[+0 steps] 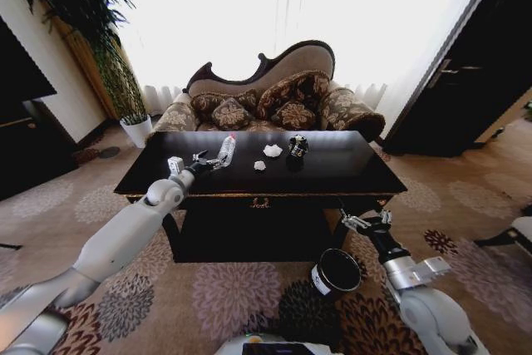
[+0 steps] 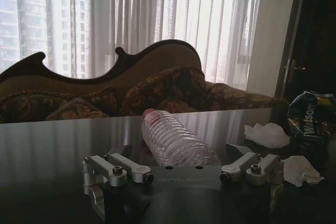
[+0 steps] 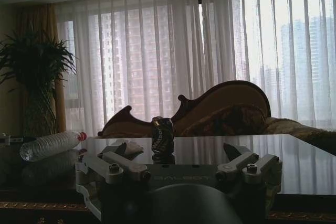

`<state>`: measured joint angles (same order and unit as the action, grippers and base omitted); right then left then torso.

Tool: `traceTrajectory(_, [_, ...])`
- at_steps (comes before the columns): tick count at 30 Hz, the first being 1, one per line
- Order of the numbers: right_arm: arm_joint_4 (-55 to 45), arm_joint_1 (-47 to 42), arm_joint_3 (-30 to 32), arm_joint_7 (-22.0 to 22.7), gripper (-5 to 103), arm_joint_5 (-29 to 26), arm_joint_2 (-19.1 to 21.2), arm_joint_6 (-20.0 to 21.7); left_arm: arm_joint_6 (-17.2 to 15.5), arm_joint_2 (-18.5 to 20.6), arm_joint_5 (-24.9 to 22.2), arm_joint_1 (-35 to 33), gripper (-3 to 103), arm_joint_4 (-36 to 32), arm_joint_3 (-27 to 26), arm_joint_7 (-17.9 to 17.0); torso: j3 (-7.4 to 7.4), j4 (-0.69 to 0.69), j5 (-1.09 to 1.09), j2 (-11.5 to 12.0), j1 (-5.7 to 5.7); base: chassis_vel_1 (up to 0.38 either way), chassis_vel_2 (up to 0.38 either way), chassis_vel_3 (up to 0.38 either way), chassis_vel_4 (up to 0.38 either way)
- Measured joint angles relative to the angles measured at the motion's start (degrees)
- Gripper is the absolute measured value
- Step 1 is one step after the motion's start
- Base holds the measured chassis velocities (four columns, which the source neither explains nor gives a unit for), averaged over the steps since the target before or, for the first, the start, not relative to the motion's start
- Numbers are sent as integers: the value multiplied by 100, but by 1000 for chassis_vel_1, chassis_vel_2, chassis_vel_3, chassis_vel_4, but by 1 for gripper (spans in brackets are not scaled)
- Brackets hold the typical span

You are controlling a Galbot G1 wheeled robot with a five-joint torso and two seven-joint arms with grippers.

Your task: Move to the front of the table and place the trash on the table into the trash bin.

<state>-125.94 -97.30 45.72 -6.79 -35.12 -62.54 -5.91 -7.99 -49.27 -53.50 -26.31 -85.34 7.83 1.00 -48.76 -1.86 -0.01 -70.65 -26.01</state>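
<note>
Here, from the head camera, you saw the dark shiny table (image 1: 332,174) straight in front of the robot, with a sofa (image 1: 266,97) behind it. The left gripper (image 1: 202,161) was over the table's left side, fingers spread wide, right at the bottom end of the clear plastic bottle (image 1: 226,150), which lay on its side. Near the middle lay two white paper wads (image 1: 273,150), and just right of them sat a dark crumpled can (image 1: 298,146). The right gripper (image 1: 366,223) hung low, in front of the table's right front edge, loose and holding nothing. The round black trash bin (image 1: 337,271) stood on the carpet just below it.

Next, from the left wrist camera, you saw the left gripper (image 2: 178,167) spread open, with the bottle (image 2: 173,141) lying between its fingers, red cap pointing away. The paper wads (image 2: 268,135) and the crumpled can (image 2: 307,116) lay off to one side.

Last, from the right wrist camera, you saw the right gripper (image 3: 178,169) open and empty. The table top (image 3: 294,166) was about level with it. On it lay the bottle (image 3: 50,145) and stood the can (image 3: 163,135).
</note>
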Motion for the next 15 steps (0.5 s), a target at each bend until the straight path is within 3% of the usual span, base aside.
traceTrajectory(15, [5,-36,92,-37,100,-51,-1,-16,55,-312,33,378,98,520,370,96,0,0,-1,0,0,0,0,0,0])
